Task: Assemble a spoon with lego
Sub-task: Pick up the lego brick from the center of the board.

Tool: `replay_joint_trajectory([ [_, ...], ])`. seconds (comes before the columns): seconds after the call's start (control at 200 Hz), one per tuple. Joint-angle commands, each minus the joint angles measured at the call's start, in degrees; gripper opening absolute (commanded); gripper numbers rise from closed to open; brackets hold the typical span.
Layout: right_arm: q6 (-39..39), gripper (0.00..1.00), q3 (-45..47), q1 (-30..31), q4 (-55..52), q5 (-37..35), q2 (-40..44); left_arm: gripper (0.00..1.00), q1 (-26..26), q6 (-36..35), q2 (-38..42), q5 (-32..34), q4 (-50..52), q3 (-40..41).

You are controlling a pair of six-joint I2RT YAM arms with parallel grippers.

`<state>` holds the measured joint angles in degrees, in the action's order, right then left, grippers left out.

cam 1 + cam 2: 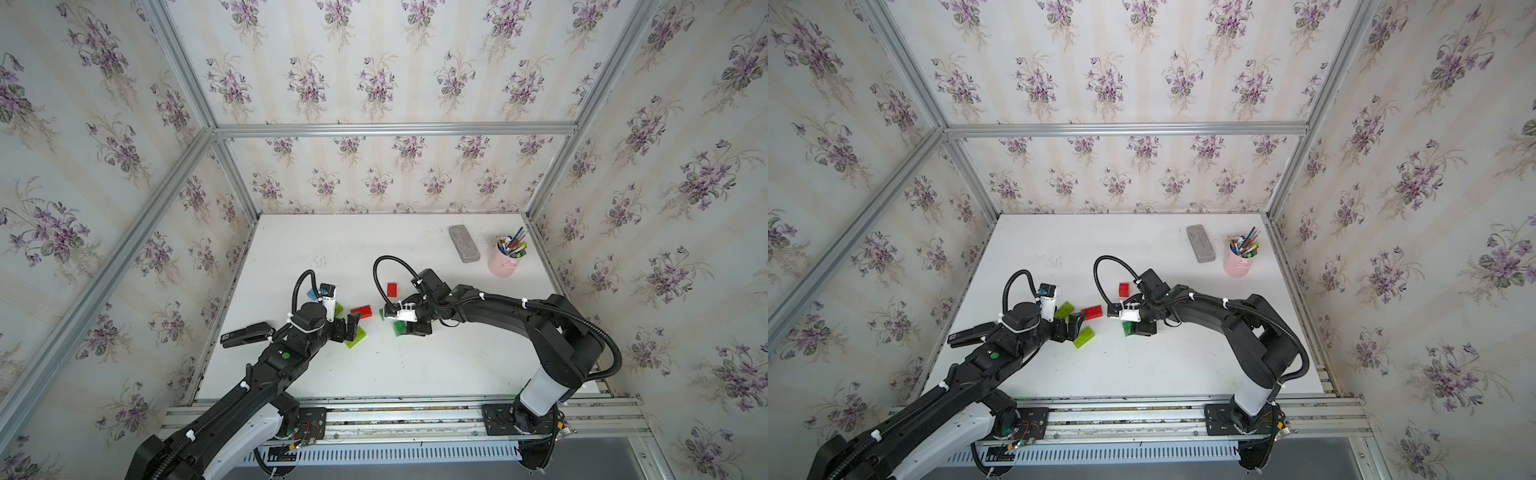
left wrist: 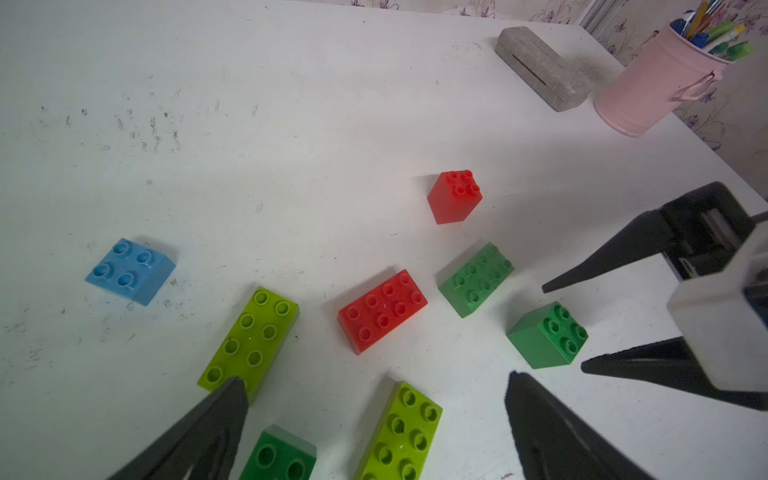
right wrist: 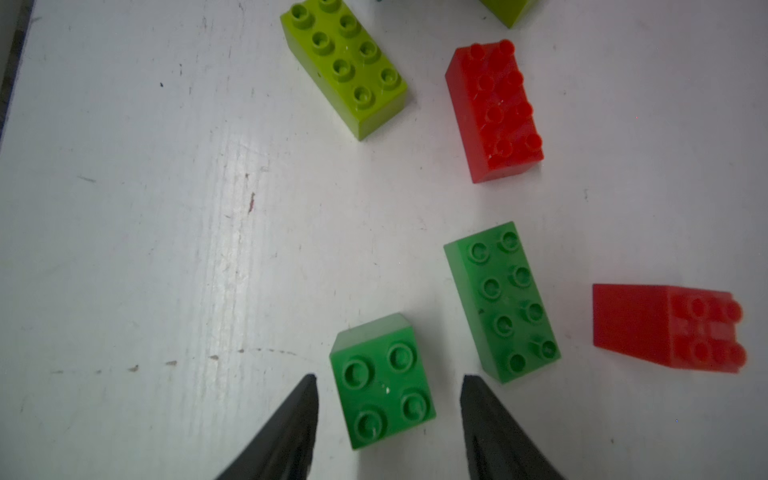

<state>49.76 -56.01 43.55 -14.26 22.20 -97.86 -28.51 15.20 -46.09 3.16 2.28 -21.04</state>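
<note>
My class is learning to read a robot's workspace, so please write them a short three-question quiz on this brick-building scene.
1. True or false: the bricks on the table are already joined into a spoon.
2. Which brick sits between the open fingers of the right gripper? A: the small red brick. B: the small green brick. C: the blue brick.
3. Fill in: the pens stand in a pink ____.

Key: 1 false, every brick lies single on the table. 2 B. 3 cup.
</note>
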Motion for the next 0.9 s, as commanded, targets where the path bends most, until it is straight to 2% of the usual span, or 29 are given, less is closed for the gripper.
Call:
replay_joint_trajectory([
  [0.0,1.0,0.55,-0.9,0.2,0.0,1.6,-1.2,1.00,0.0,1.1,0.5,0.9,0.7,0.2],
  [0.305,1.3,0.42,-2.0,0.6,-1.3,1.5,-3.3,1.00,-0.1,1.1,0.6,1.1,1.1,0.4],
  [0.5,0.7,0.29,-3.3,0.6,-3.1,-0.1,-2.1,1.00,-0.1,0.9,0.6,1.1,1.1,0.5],
  [0.729,-3.8,0.28,-4.8,-1.5,-1.9,-0.4,5.8,1.00,-0.2,0.7,-1.7,-1.3,-5.3,2.2],
  [0.894,-4.7,0.28,-11.9,-3.6,-4.8,-1.9,2.5,1.00,-1.3,-2.0,-5.4,-3.8,-10.1,2.9],
])
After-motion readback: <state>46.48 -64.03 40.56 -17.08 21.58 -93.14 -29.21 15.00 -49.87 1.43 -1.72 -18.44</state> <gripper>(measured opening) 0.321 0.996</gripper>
